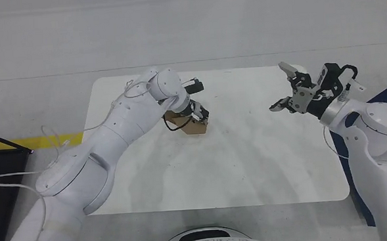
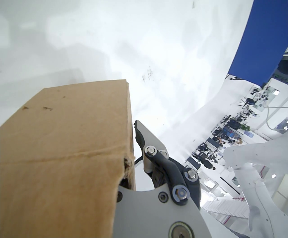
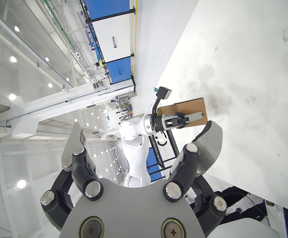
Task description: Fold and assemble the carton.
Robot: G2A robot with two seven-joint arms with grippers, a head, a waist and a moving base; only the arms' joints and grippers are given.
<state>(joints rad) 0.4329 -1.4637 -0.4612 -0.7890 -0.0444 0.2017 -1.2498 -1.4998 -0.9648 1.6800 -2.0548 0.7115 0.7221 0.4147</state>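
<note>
Left gripper [image 1: 198,115] clamps small brown cardboard carton [image 1: 194,126], ten o'clock off centre, probably steadying it. Right gripper [image 1: 280,87], two o'clock: spread, empty.

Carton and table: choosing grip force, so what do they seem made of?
The carton looks like brown cardboard, matte: a crease and a frayed, torn corner show. The table has a smooth white top with faint scuffs, perhaps laminate or painted board.

One brown cardboard carton [image 1: 192,125]. One white rectangular table [image 1: 268,162]. Two white robot arms, each ending in one grey-and-black two-fingered gripper: one left gripper [image 1: 200,113], one right gripper [image 1: 278,86].
</note>
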